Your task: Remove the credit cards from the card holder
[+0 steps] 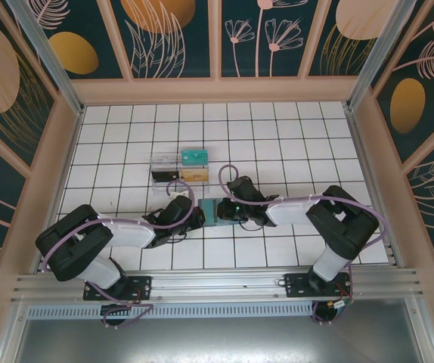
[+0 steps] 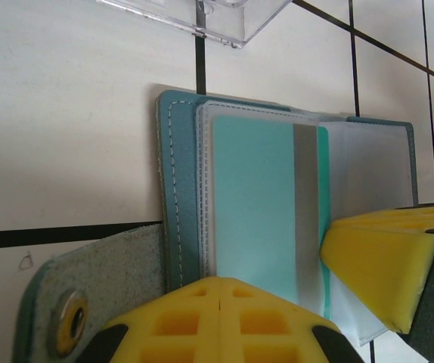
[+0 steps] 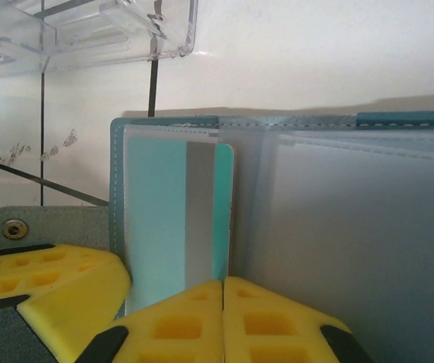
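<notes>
Here teal card [image 3: 153,219], in card holder [image 3: 398,119], at right gripper [image 3: 223,291].

Blue holder [image 2: 173,189] is shown opened flat; teal, grey-striped card [image 2: 255,212] is sleeved inside, just ahead of left claw [image 2: 223,295].

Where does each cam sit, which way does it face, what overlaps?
Top external: above and behind the bases, looking down on the table; left arm and right arm meet at the card holder.
Left wrist: close over the open holder and teal card, facing the clear box; left gripper at bottom, jaws shut.
Right wrist: same aim from the right; right gripper at bottom, jaws shut.
Shared: both wrist views catch the card, the box and the other arm's jaws.
</notes>
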Controlling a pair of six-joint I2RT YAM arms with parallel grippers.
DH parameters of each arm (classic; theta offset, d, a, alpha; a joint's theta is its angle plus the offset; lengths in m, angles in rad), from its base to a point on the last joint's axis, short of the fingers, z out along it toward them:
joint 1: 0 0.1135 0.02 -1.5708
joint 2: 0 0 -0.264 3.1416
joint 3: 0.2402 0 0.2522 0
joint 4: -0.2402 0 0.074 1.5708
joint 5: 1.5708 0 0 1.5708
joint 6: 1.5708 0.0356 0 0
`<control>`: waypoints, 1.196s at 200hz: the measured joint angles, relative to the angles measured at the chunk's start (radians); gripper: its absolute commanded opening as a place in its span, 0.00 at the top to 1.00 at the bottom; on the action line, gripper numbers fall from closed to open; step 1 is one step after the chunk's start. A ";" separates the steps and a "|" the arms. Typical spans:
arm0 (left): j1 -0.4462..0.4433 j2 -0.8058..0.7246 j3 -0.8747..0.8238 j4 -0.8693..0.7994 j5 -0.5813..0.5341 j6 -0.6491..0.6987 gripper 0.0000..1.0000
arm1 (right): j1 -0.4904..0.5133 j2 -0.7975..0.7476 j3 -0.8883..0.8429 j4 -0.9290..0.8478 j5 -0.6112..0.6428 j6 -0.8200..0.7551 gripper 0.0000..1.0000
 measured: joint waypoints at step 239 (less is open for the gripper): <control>0.000 0.011 0.008 0.000 -0.003 -0.003 1.00 | -0.061 -0.015 -0.067 0.101 -0.090 0.024 1.00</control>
